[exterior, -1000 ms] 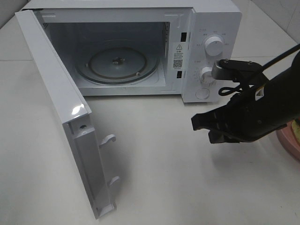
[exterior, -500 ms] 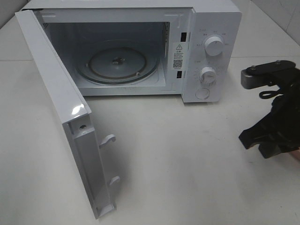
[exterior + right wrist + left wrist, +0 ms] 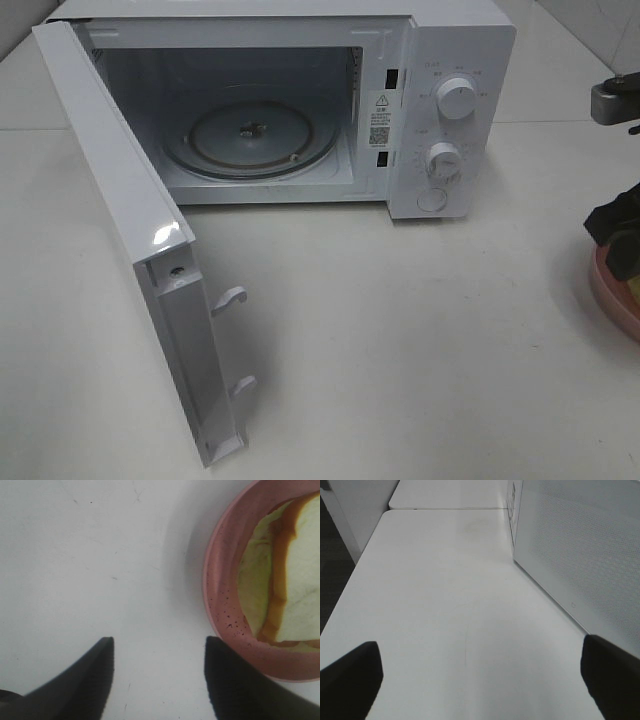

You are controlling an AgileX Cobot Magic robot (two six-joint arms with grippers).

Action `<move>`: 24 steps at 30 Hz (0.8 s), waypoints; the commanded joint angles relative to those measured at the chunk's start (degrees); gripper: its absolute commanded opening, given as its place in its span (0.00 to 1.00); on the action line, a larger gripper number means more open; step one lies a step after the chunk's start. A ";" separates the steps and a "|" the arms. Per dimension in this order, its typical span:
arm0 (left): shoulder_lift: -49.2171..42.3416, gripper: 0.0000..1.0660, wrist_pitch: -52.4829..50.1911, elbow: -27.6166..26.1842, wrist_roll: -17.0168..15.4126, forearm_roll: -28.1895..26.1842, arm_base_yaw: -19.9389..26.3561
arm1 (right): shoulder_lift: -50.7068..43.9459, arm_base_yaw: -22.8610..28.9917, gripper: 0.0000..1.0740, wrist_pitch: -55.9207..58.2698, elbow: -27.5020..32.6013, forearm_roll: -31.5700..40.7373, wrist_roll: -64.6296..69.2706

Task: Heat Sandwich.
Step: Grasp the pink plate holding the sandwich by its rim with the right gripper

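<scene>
Sandwich lying on round pink plate, at about 4 o'clock from the microwave, not yet picked up. Right gripper just beside the plate rim, jaws apart and empty, probably lining up for a grasp. Microwave door swung wide, glass turntable bare, ready for loading. Left gripper near the door's outer face, jaws wide apart, holding nothing. Bread and filling shown only by the right wrist view; from the high view just the plate's edge at 3 o'clock.

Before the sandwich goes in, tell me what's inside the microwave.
Inside the microwave only the round glass turntable shows, nothing on it. The cavity's near left corner is hidden behind the open door.
</scene>
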 commanded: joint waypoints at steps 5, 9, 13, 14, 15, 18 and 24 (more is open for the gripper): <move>-1.20 0.97 -0.40 0.17 -0.29 0.00 -0.34 | 1.32 -1.20 0.90 0.40 -0.34 -0.74 -1.32; -1.20 0.97 -0.40 0.17 -0.29 0.00 -0.34 | 3.55 -1.20 0.90 0.40 -0.34 -1.03 -1.32; -1.20 0.97 -0.40 0.17 -0.29 0.00 -0.34 | 6.93 -1.83 0.89 -0.63 -0.92 -1.55 -0.86; -1.20 0.97 -0.40 0.17 -0.29 0.00 -0.34 | 6.93 -1.83 0.89 -0.63 -0.92 -1.55 -0.86; -1.20 0.97 -0.40 0.17 -0.29 0.00 -0.34 | 7.56 -2.18 0.89 -0.86 -1.15 -1.55 -0.46; -1.20 0.97 -0.40 0.17 -0.29 0.00 -0.34 | 10.20 -3.50 0.88 -1.09 -2.46 -1.66 0.23; -1.20 0.97 -0.40 0.17 -0.23 0.00 -0.34 | 13.81 -3.84 0.87 -1.38 -4.01 -1.66 0.40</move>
